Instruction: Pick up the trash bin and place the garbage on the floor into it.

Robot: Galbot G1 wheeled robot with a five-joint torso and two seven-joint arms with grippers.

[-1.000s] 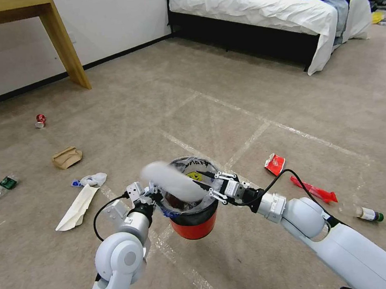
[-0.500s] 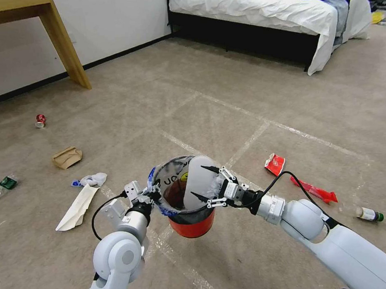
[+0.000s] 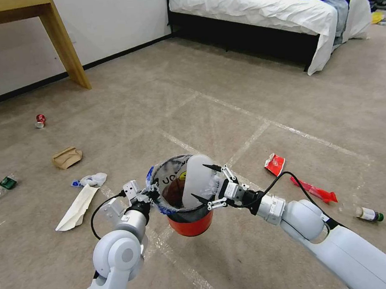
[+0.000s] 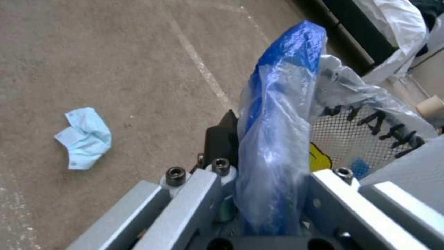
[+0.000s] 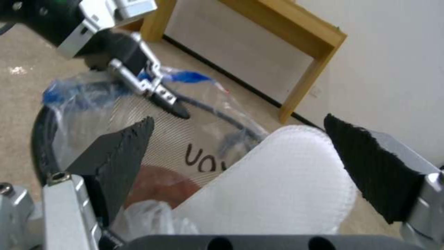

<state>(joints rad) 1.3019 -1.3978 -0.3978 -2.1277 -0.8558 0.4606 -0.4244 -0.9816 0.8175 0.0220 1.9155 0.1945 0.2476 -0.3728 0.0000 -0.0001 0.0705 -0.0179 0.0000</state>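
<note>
The red trash bin [image 3: 191, 224], lined with a clear blue-edged bag [image 4: 277, 104], hangs above the floor. My left gripper [image 3: 151, 193] is shut on its rim and bag. A white foam piece [image 3: 198, 178] leans upright inside the bin. My right gripper [image 3: 199, 181] stands open over the rim, its fingers spread on either side of the foam piece [image 5: 277, 180] without touching it. Garbage lies on the carpet: a red can [image 3: 40, 120], a brown carton [image 3: 67, 157], a green-labelled bottle [image 3: 3, 185], crumpled tissue [image 3: 91, 180], white paper [image 3: 77, 206], red wrappers [image 3: 275, 164] and another bottle [image 3: 367, 213].
A wooden table leg [image 3: 65, 47] stands at the back left by the wall. A bed [image 3: 259, 11] with white sheets and dark clothes fills the back right. A light blue tissue [image 4: 85, 137] lies on the carpet near the left gripper. Open carpet stretches ahead.
The foam piece dropped from across the bin's rim to leaning upright inside it. My right gripper's fingers spread wider. The bin shifted slightly left.
</note>
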